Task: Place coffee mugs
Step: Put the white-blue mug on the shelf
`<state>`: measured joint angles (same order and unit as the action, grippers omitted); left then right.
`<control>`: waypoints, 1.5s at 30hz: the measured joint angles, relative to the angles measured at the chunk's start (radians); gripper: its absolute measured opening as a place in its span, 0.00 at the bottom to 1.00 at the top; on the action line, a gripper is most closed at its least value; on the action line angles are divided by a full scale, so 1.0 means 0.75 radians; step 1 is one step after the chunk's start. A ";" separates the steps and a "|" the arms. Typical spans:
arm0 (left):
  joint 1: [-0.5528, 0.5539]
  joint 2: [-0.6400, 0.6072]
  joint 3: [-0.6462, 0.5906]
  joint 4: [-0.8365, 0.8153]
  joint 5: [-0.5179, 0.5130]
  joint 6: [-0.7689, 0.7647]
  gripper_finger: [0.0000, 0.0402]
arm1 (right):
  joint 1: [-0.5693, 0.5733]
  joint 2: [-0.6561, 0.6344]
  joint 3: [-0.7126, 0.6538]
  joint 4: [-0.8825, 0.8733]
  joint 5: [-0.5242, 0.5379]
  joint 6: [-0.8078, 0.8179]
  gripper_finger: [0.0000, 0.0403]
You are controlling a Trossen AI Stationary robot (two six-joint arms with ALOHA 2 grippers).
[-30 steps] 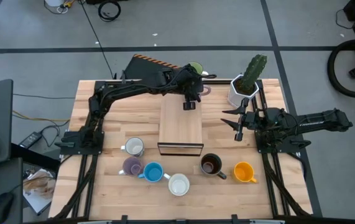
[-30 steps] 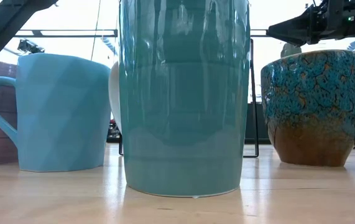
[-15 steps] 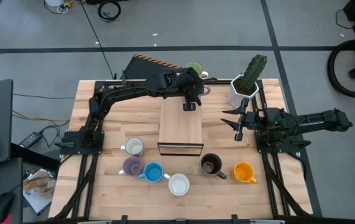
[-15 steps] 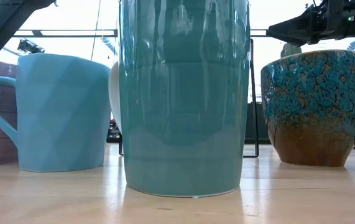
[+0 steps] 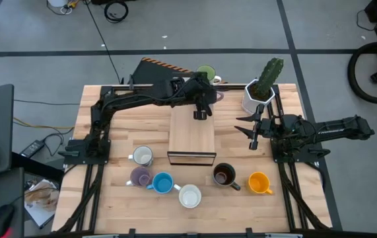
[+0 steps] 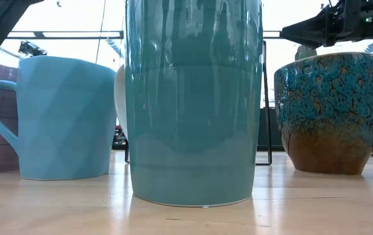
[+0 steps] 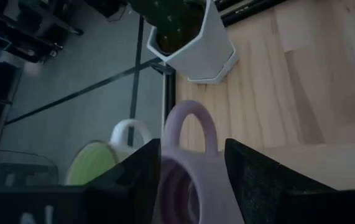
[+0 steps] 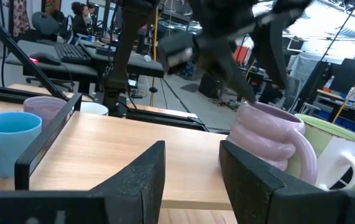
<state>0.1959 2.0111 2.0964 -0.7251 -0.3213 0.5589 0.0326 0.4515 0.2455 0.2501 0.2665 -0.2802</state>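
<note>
A ribbed lilac mug (image 8: 267,140) stands on its base near the table's far edge, beside a green mug (image 5: 206,71) with a white outside. My left gripper (image 7: 193,168) is open above the lilac mug (image 5: 215,96), one finger on each side of its upper part. The mug's handle (image 7: 193,121) points away from the wrist. My right gripper (image 5: 252,130) waits open right of the wooden box, level above the table. Along the near edge stand a white mug (image 5: 142,156), a second lilac mug (image 5: 139,176), a blue one (image 5: 162,182), another white one (image 5: 189,196), a dark brown one (image 5: 224,174) and an orange one (image 5: 259,182). My left gripper comes at the lilac mug from above, slanting down, with its rim between the spread fingers (image 8: 247,93). The mug stands upright on the wooden box. Whether a finger touches the mug, I cannot tell.
A wooden box (image 5: 191,135) lies in the table's middle. The white hexagonal cactus pot (image 5: 257,96) stands at the far right, close to the right gripper. In the low view the near mugs, among them the blue one (image 6: 62,117) and the brown one (image 6: 330,111), block the table behind.
My left arm has shifted a little over the lilac mug at the far edge. The mugs and my right arm have kept still.
</note>
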 joint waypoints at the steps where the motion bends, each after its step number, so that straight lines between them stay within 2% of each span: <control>1: -0.008 -0.018 0.000 -0.018 -0.007 0.000 0.46 | 0.000 0.000 0.000 0.000 -0.001 0.000 0.39; 5: -0.046 -0.099 0.001 -0.205 0.065 -0.092 0.46 | 0.001 0.000 0.000 0.000 -0.003 0.000 0.39; 9: -0.061 -0.133 0.003 -0.552 0.252 -0.336 0.46 | 0.000 0.000 0.000 0.001 -0.008 0.000 0.39; 12: -0.070 -0.134 0.000 -0.795 0.343 -0.521 0.46 | 0.000 0.000 0.000 0.002 -0.009 0.000 0.39; 16: -0.140 -0.142 -0.012 -0.941 0.337 -0.636 0.46 | 0.000 0.000 0.000 0.004 -0.010 0.000 0.39; 20: -0.226 -0.153 -0.013 -0.965 0.328 -0.698 0.46 | 0.000 0.000 0.000 0.003 -0.010 0.000 0.39; 32: -0.431 -0.252 -0.012 -1.058 0.094 -0.924 0.46 | 0.001 0.014 0.000 -0.004 -0.013 0.000 0.39; 38: -0.554 -0.291 -0.043 -1.114 -0.074 -1.043 0.46 | 0.001 0.023 0.000 0.004 -0.013 0.000 0.39; 42: -0.632 -0.393 -0.280 -1.028 -0.161 -1.104 0.46 | 0.001 0.029 0.000 0.014 -0.014 -0.001 0.39; 45: -0.655 -0.510 -0.514 -0.938 -0.157 -1.167 0.46 | 0.001 0.033 0.000 0.024 -0.014 -0.004 0.39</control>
<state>-0.2952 1.6283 1.7112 -1.4283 -0.4388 -0.3160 0.0331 0.4759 0.2455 0.2683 0.2558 -0.2829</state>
